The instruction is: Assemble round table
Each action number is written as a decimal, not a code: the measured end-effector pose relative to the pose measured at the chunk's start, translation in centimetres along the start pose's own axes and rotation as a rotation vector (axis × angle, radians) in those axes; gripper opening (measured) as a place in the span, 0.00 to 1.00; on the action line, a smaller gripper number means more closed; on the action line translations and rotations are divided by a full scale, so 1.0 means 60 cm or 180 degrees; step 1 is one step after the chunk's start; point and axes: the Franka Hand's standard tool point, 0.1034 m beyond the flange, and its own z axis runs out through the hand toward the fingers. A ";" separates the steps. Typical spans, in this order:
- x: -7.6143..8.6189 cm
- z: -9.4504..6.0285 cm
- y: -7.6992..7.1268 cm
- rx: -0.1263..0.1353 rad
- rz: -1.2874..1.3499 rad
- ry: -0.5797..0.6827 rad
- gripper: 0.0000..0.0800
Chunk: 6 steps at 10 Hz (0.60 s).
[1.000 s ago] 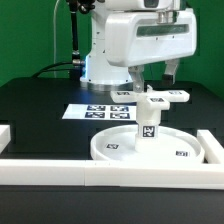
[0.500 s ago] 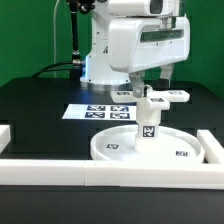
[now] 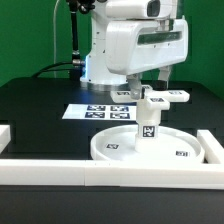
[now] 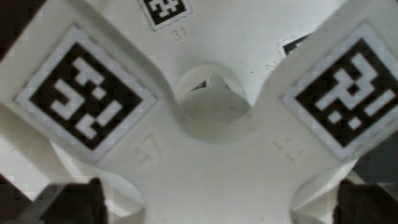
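One cross-shaped foot piece (image 3: 160,97) directly beneath the hand (image 3: 150,84); atop post (image 3: 147,123)

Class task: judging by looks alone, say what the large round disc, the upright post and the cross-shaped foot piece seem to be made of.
Round disc: apparently white plastic, matte; uniform colour, moulded raised rim.
Post: seemingly the same white plastic; smooth, with a black-and-white square tag on it.
Cross-shaped foot piece: likely plastic too; smooth white arms with soft edges, and printed tags that look like flat stickers.
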 end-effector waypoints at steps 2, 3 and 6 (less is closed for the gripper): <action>-0.001 0.000 0.001 -0.0006 0.0004 0.0004 0.65; -0.001 0.000 0.003 -0.0014 0.0004 0.0010 0.53; -0.002 -0.001 0.004 -0.0020 0.0143 0.0014 0.53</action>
